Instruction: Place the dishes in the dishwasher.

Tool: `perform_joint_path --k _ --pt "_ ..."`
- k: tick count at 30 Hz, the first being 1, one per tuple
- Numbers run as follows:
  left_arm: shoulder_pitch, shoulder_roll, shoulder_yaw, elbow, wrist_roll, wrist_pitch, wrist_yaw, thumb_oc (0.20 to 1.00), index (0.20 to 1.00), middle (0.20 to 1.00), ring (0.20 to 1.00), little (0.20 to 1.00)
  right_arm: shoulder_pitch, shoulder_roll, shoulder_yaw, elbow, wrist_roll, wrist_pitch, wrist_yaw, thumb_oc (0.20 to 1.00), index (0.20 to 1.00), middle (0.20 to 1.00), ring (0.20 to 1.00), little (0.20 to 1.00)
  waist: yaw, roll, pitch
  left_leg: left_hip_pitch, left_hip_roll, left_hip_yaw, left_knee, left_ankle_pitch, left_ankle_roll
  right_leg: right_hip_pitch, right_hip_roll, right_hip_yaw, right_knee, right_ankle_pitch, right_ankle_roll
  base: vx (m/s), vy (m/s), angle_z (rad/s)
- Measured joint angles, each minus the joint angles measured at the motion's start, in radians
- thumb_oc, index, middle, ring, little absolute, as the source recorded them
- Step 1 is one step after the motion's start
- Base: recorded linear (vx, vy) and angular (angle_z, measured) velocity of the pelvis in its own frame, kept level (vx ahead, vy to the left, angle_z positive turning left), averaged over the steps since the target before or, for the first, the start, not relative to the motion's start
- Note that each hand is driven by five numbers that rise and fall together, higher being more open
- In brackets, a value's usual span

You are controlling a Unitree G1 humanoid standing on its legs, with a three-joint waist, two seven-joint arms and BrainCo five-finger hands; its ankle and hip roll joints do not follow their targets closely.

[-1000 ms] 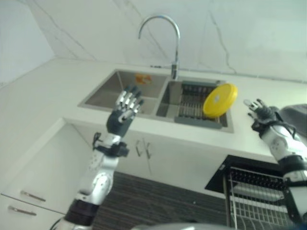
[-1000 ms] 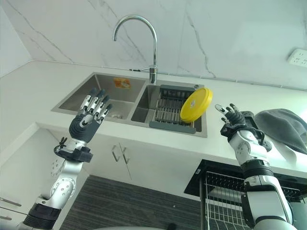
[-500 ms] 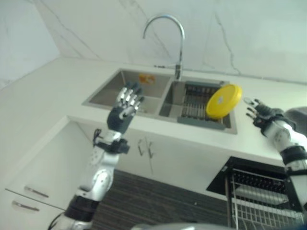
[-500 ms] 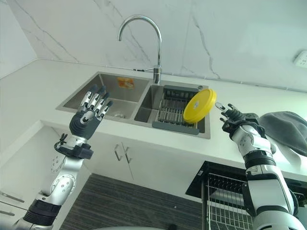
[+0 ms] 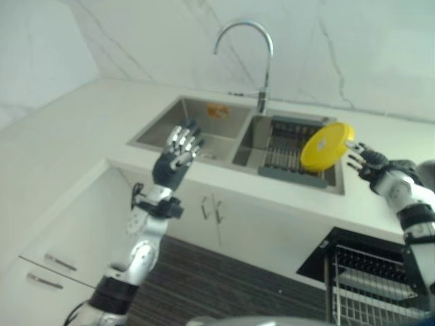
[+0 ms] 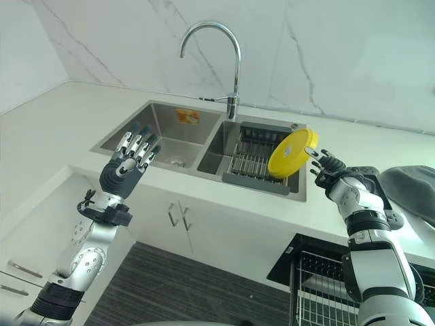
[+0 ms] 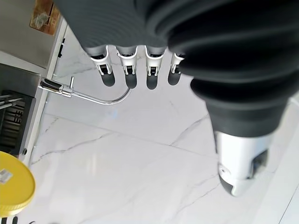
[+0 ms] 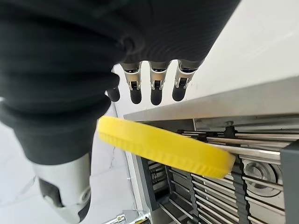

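Beside yellow plate (image 6: 291, 154), spread right robot hand (image 6: 328, 167)

The plate (image 6: 292, 153) leans in the sink's (image 6: 170, 139) right basin rack (image 6: 251, 163), seemingly just left of the right hand (image 6: 333, 170).

Both head eyes look down on the sink (image 6: 204, 146); each wrist camera peers closely along its own fingers (image 8: 156, 88).
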Motion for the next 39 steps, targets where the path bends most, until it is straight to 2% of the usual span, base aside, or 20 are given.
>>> perform_joint_path --k 5,24,39 --pt "0.000 0.006 -0.001 0.000 0.000 0.001 0.008 1.000 1.000 1.000 1.000 1.000 -0.006 0.000 0.007 0.001 0.000 0.000 -0.001 1.000 1.000 1.000 1.000 1.000 0.014 0.009 0.002 -0.001 0.001 -0.005 0.000 0.001 -0.001 0.003 0.000 -0.008 0.000 -0.001 -0.002 0.00 -0.021 0.05" --pt "0.001 0.017 0.000 0.001 0.000 0.001 0.009 1.000 1.000 1.000 1.000 1.000 -0.032 0.000 0.007 0.044 0.000 -0.012 -0.022 1.000 1.000 1.000 1.000 1.000 0.018 0.012 0.003 -0.005 0.002 -0.031 0.000 0.005 -0.007 0.011 0.002 -0.033 0.000 -0.015 0.003 0.00 -0.007 0.04" --pt "0.002 0.017 0.000 0.003 0.000 0.001 0.030 1.000 1.000 1.000 1.000 1.000 -0.032 0.000 0.020 0.053 0.000 -0.051 -0.041 1.000 1.000 1.000 1.000 1.000 0.020 0.015 0.009 0.000 0.003 -0.042 0.000 0.005 -0.008 0.023 0.003 -0.046 0.000 -0.020 0.001 0.01 -0.007 0.02"
